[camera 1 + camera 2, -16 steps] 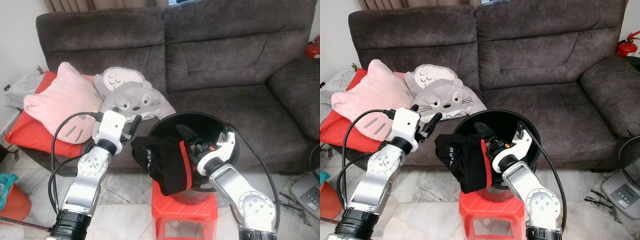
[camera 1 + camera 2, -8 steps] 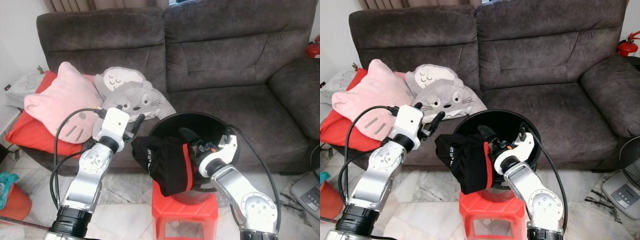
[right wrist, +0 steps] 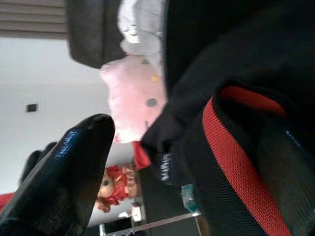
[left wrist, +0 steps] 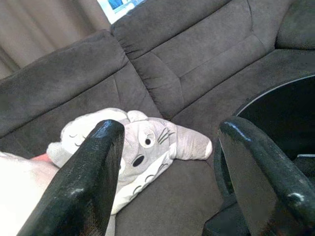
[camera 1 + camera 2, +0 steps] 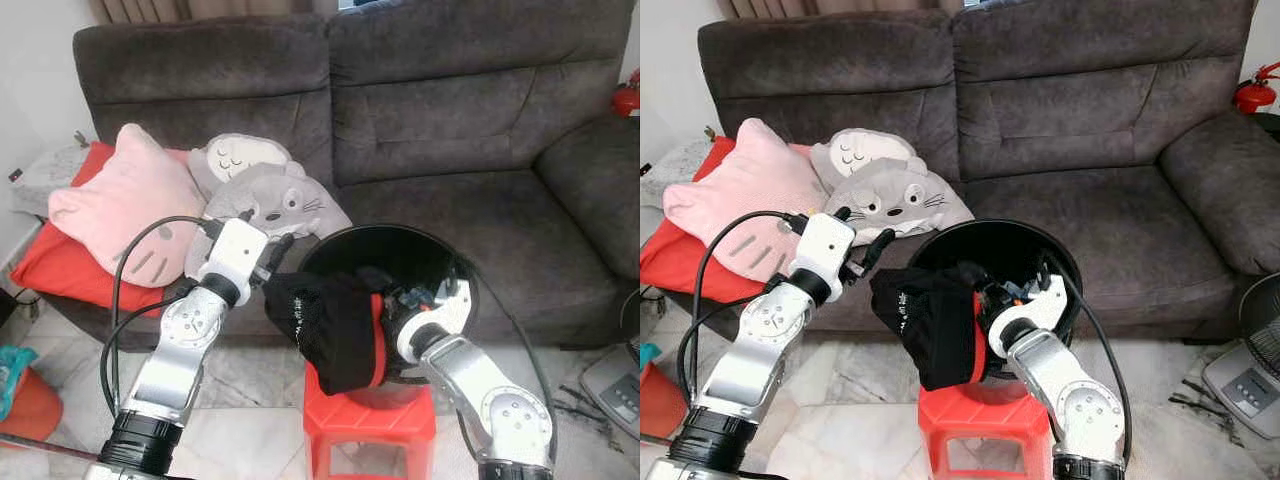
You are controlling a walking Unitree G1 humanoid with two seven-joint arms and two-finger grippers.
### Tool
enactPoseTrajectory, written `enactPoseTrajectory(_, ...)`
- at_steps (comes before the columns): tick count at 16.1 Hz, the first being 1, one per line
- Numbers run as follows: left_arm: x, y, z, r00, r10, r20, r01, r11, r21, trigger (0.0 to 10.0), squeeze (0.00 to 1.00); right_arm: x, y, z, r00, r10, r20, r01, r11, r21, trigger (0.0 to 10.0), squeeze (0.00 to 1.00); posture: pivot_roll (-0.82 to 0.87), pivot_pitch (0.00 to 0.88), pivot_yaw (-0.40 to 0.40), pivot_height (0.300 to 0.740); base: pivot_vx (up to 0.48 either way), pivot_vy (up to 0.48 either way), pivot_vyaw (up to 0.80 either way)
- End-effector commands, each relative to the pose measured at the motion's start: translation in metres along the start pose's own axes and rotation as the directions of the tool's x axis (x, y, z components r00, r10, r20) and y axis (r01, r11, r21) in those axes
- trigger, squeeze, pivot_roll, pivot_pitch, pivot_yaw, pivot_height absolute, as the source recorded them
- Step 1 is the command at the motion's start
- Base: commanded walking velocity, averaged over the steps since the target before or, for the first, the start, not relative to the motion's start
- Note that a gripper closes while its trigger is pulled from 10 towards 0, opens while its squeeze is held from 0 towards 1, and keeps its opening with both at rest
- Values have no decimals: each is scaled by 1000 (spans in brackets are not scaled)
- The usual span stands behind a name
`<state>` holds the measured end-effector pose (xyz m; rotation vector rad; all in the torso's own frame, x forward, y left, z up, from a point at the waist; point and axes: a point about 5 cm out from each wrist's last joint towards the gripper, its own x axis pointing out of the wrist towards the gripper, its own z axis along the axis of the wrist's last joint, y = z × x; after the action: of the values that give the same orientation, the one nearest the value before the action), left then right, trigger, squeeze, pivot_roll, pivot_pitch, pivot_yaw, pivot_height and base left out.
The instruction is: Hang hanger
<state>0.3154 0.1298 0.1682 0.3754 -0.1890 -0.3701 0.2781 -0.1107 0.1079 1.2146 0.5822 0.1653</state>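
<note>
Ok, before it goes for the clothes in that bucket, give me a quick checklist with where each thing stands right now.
1. Left gripper open: ok, wide apart.
2. Left gripper near the black garment: ok, just beside its left edge, not touching.
3. Right gripper open or shut: open, with the garment's edge between its fingers.
4. Bucket steady on the red stool: ok, upright.
5. Garment free to lift: cannot tell, it drapes over the rim.
6. Hanger in sight: not ok.
</note>
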Motion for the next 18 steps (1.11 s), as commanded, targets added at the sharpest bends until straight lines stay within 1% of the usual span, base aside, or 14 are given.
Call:
enactPoseTrajectory(1, 2, 3, 5, 1000, -10, 4, 10, 999, 43, 10000, 0, 8, 4, -47, 995, 28, -97, -11, 986, 166, 10000, 0, -45, 0, 134, 740, 0, 0, 0)
enactPoseTrajectory(3, 3, 3, 5, 1000, -12, 0, 12, 998, 54, 10000, 0, 7, 5, -51, 991, 42, -126, -23, 989, 144, 10000, 0, -49, 0, 136, 740, 0, 0, 0)
enactPoseTrajectory(6, 3, 2, 5, 1000, -17, -9, 17, 997, 78, 10000, 0, 7, 3, -53, 987, 37, -158, -20, 994, 109, 10000, 0, -46, 0, 136, 740, 0, 0, 0)
enactPoseTrajectory(7, 3, 3, 5, 1000, -22, -13, 23, 996, 91, 10000, 0, 7, 5, -58, 979, 41, -200, -23, 996, 91, 10000, 0, -45, 0, 134, 740, 0, 0, 0)
enactPoseTrajectory(9, 4, 3, 5, 1000, -25, -16, 26, 995, 101, 10000, 0, 6, 8, -66, 971, 44, -237, -25, 996, 86, 10000, 0, -41, 0, 132, 740, 0, 0, 0)
enactPoseTrajectory(12, 4, 1, 5, 999, -29, -19, 31, 993, 115, 10000, 0, 7, 10, -67, 968, 63, -242, -46, 996, 76, 10000, 0, -42, 0, 133, 740, 0, 0, 0)
enactPoseTrajectory(13, 4, 1, 5, 999, -31, -19, 33, 993, 116, 10000, 0, 7, 10, -66, 969, 65, -239, -48, 996, 75, 0, 0, -42, 0, 133, 740, 0, 0, 0)
enactPoseTrajectory(18, 6, -1, 5, 999, -34, -23, 37, 992, 119, 10000, 0, 8, 8, -56, 978, 50, -201, -40, 998, 56, 0, 0, -46, 0, 133, 740, 0, 0, 0)
